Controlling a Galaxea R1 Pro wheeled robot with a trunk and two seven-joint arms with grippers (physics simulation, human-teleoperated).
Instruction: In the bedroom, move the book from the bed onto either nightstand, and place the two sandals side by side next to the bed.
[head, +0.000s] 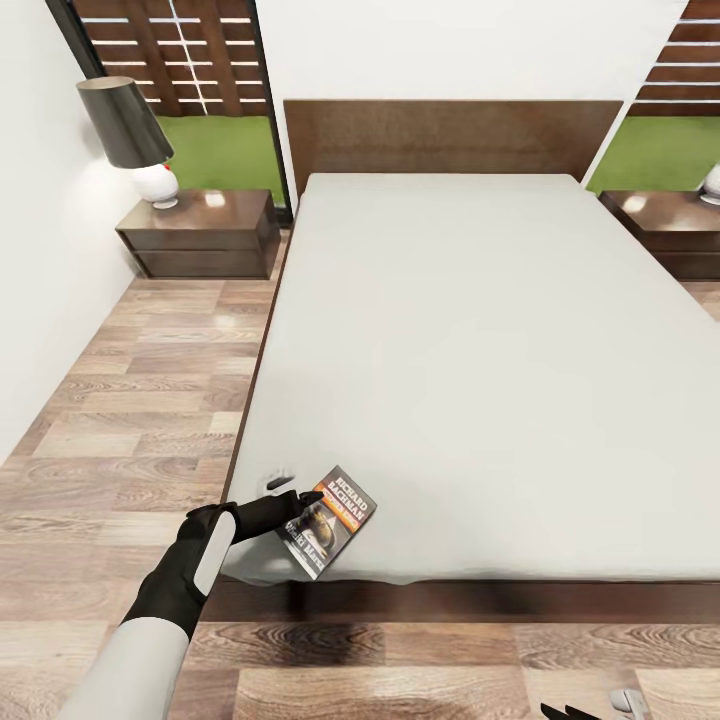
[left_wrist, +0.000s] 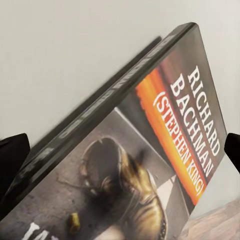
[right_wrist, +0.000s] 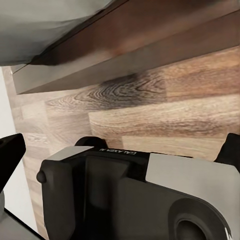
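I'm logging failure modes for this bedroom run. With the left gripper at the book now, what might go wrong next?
The book lies at the mattress corner of the bed, partly past the edge, so a nudge from the left gripper might tip it to the floor. Later, the lamp takes up only a back corner of the left nightstand, leaving clear room for placing.

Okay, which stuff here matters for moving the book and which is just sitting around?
For the job:
- book, at the mattress's near corner
- bed
- left nightstand
- right nightstand
- left claw, at the book

Just there:
- lamp on the left nightstand
- window
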